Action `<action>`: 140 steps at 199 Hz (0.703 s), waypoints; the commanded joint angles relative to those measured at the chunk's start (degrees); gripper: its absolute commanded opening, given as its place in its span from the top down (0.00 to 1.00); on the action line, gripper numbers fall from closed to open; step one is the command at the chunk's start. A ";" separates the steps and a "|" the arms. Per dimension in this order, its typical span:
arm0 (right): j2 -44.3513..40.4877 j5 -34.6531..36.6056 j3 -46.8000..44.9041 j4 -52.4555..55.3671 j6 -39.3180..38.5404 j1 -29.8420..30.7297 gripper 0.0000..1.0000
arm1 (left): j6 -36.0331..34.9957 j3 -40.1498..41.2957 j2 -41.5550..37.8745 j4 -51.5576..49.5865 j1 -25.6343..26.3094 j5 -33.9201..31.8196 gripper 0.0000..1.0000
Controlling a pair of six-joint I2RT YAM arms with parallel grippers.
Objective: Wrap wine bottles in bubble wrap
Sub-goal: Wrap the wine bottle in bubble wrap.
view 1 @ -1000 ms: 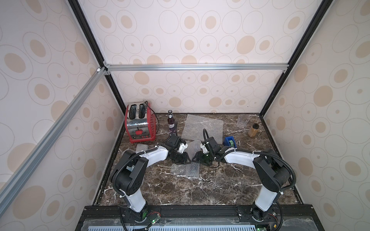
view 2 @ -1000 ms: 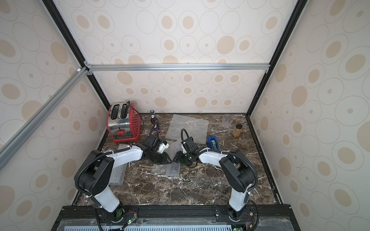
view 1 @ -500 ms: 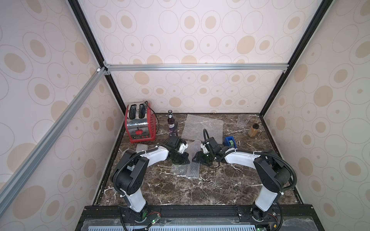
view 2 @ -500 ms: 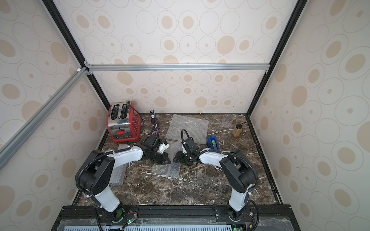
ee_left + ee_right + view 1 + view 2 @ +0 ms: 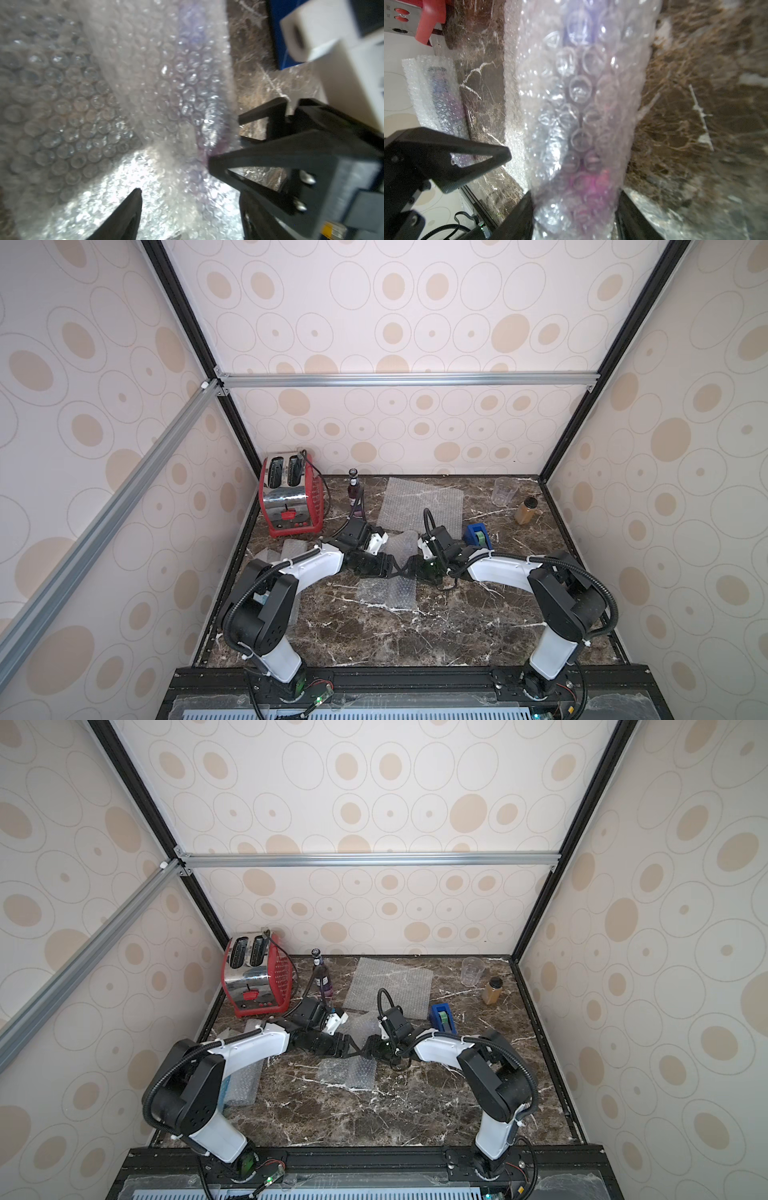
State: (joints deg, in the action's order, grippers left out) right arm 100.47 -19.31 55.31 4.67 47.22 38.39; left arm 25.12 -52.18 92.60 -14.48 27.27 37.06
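Note:
Mid-table in both top views, my left gripper (image 5: 392, 568) and right gripper (image 5: 415, 568) meet tip to tip at a roll of bubble wrap (image 5: 400, 546). The right wrist view has my right gripper (image 5: 574, 216) shut on that roll (image 5: 581, 108), and a purple wine bottle (image 5: 591, 182) shows through it. My left gripper (image 5: 191, 199) is open, its fingers (image 5: 128, 214) either side of the wrap (image 5: 166, 104). Another purple bottle (image 5: 354, 490) stands unwrapped at the back. A flat sheet (image 5: 424, 504) lies beside it. A wrapped bottle (image 5: 444, 104) lies at the left edge.
A red toaster (image 5: 291, 497) fills the back left corner. A clear cup (image 5: 505, 491) and an amber jar (image 5: 525, 510) stand at the back right. A blue tape dispenser (image 5: 478, 534) sits behind my right arm. A loose piece of wrap (image 5: 386, 591) lies in front of the grippers.
My left gripper has gone from shut to open at the roll. Both arms stay almost where they were, and the right gripper keeps its hold.

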 commanded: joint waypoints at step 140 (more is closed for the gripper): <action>0.67 1.34 -3.19 3.71 -1.27 -2.21 0.43 | 3.04 1.70 3.43 6.18 -0.95 9.44 0.51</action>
State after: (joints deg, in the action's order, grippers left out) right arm 100.05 -21.85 53.54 2.15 47.03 36.93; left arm 29.17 -49.45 98.26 -7.33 26.92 47.64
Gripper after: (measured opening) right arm 0.566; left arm 0.550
